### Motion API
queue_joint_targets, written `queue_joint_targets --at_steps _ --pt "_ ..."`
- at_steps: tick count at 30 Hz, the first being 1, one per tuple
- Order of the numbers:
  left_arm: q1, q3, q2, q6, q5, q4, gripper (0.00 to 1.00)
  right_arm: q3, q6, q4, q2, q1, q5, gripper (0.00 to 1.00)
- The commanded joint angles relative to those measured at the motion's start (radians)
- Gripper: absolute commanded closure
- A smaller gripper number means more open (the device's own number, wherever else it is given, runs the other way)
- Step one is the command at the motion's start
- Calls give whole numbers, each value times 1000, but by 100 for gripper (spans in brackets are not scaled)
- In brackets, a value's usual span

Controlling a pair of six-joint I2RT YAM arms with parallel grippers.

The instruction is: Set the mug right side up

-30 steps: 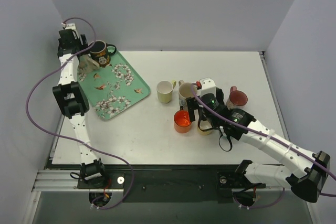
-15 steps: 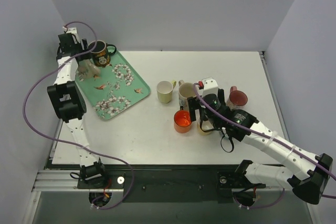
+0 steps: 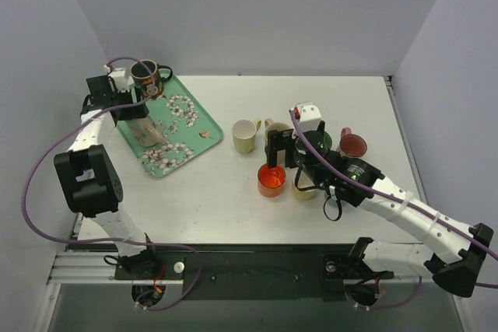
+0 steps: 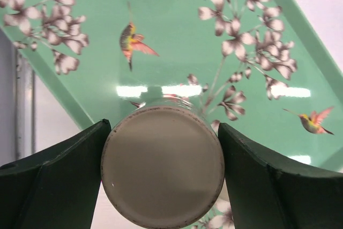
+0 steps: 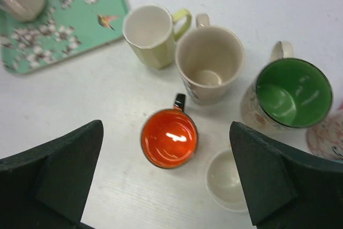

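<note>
Step now: The left end effector (image 4: 163,131) is clamped on the round cream mug (image 4: 162,167). One dark green finger presses on each side, near the mug's bottom. I think this is the grab-and-flip step, and the flip is not done yet.
Where the mug is: It is over the green tray with flowers and birds (image 4: 177,52), near the tray's left side. Its flat bottom faces the wrist camera, so its open end points toward the tray. I cannot tell if it touches the tray.
Next move: I think the left arm must hold the mug out for the right end effector to take. Then it can let go once the right end effector has hold of the mug.
Right end effector (image 5: 166,126): Its fingers are wide apart and hold nothing. It hangs above a bunch of cups on the white table (image 3: 218,192).
Left wrist view: Only here can you see the mug's bare bottom and both fingers touching it. The handle and open end are hidden.
Top view: Only here can you see the whole tray and both arms. A dark patterned mug (image 3: 146,78) stands open end up at the tray's far corner.
Right wrist view: It looks down into a shiny orange cup (image 5: 169,138) and its neighbours.
</note>
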Motion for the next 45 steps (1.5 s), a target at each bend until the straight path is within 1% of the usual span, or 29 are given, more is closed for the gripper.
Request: queue_joint_targets --at_steps 1,4,7,8,10,11,12,13,14,15,16,17,18,19,20,22,24,27,29,34,39,41,45 --pt "-18 -15 -122 -27 157 126 100 94 85 181 54 5 -61 1" --pt "-36 -43 -168 -29 217 135 100 146 136 235 87 4 -59 1" --pt "-48 -40 -204 -49 254 123 100 140 210 371 87 -4 -44 0" --pt "-51 -41 -212 -50 267 126 100 118 234 386 82 -9 -52 0" --pt "-57 -61 -228 -52 271 145 100 67 270 487 59 -27 -82 0" --pt "-61 -76 -235 -50 268 149 100 62 324 541 64 -47 -120 0" --pt "-67 -81 -238 -54 269 154 100 85 364 546 71 -64 -141 0" --pt "-70 -87 -246 -58 274 154 100 103 461 526 106 -82 -182 2" --pt "-76 -89 -251 -58 280 158 100 143 498 511 137 -84 -193 4" --pt "-80 -100 -263 -98 283 166 100 162 582 503 197 -78 -217 5" --pt "-91 -101 -269 -107 280 178 100 207 618 508 240 -78 -245 5" --pt "-103 -104 -286 -130 274 183 100 235 717 508 315 -76 -283 7" --pt "-108 -103 -293 -141 258 194 100 275 781 524 397 -75 -308 9" --pt "-116 -95 -298 -165 246 197 100 292 891 543 439 -73 -335 11" --pt "-117 -92 -301 -178 220 197 100 312 943 579 505 -67 -337 13" --pt "-127 -90 -309 -198 179 217 100 344 1166 618 589 -52 -333 15" --pt "-140 -106 -318 -207 154 241 100 392 1272 646 660 -36 -330 16" --pt "-154 -133 -327 -236 131 293 100 470 1363 641 732 2 -313 16" --pt "-162 -149 -333 -248 116 359 100 482 1435 643 768 17 -276 16" --pt "-165 -181 -350 -306 122 427 100 504 1567 653 851 28 -205 16" --pt "-163 -212 -375 -345 137 507 100 553 1664 684 935 17 -196 16" --pt "-163 -219 -379 -357 137 530 100 547 1704 709 949 16 -195 17" --pt "-163 -230 -376 -370 143 556 100 545 1730 719 979 8 -175 18"
